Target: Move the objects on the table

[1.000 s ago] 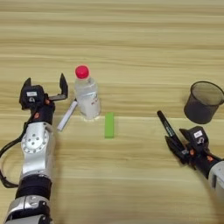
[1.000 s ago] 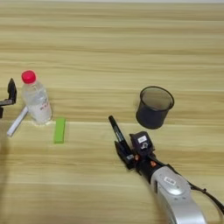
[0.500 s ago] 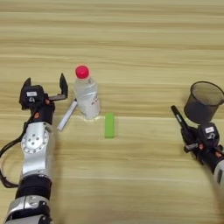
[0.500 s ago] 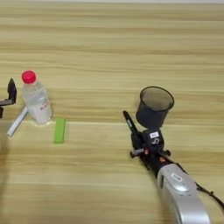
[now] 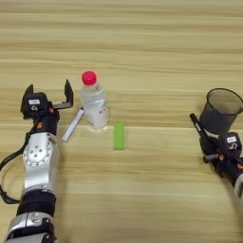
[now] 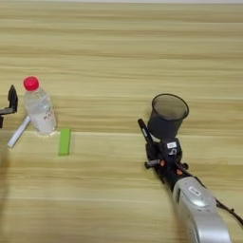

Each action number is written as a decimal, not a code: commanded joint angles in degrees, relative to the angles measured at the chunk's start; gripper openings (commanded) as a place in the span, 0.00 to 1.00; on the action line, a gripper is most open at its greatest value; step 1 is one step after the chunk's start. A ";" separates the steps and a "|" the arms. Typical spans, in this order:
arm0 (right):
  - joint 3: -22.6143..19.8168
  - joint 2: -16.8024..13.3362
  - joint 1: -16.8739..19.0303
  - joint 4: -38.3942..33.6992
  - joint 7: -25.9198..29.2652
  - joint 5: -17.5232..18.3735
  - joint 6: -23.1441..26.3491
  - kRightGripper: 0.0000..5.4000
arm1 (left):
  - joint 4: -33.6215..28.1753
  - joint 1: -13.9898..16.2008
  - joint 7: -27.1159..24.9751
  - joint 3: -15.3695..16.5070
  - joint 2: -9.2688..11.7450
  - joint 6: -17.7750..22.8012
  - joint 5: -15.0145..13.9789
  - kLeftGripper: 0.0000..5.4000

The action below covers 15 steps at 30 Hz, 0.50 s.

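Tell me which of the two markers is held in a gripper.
The long black marker, gripped by the right gripper beside the cup. The white marker lies loose on the table.

On the worktop [image 5: 142,57], the left gripper [image 5: 47,95] stood spread beside a white marker [image 5: 72,125] and red-capped bottle [image 5: 93,102]. A green block [image 5: 118,136] lay near. The right gripper [image 5: 209,151] clasped a black marker [image 5: 200,133] beside the dark cup [image 5: 220,110].

surface: light wooden table [image 5: 142,47] | grain: horizontal planks | fills both views | light: even
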 commanded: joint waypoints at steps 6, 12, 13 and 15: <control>1.04 0.31 0.90 -4.57 1.39 -0.10 -4.92 0.48 | -0.05 -0.03 0.30 0.02 -0.09 0.29 0.21 1.00; 1.83 0.48 0.98 -6.46 1.60 -0.22 -7.66 0.63 | 0.05 -0.13 0.34 -0.02 -0.14 0.26 0.24 1.00; 2.14 0.49 0.96 -6.58 1.65 -0.30 -7.82 0.65 | 0.07 -0.14 0.35 -0.01 -0.15 0.24 0.23 1.00; 2.53 0.49 0.91 -6.56 1.76 -0.30 -7.98 0.69 | 0.06 -0.14 0.40 -0.01 -0.18 0.24 0.25 1.00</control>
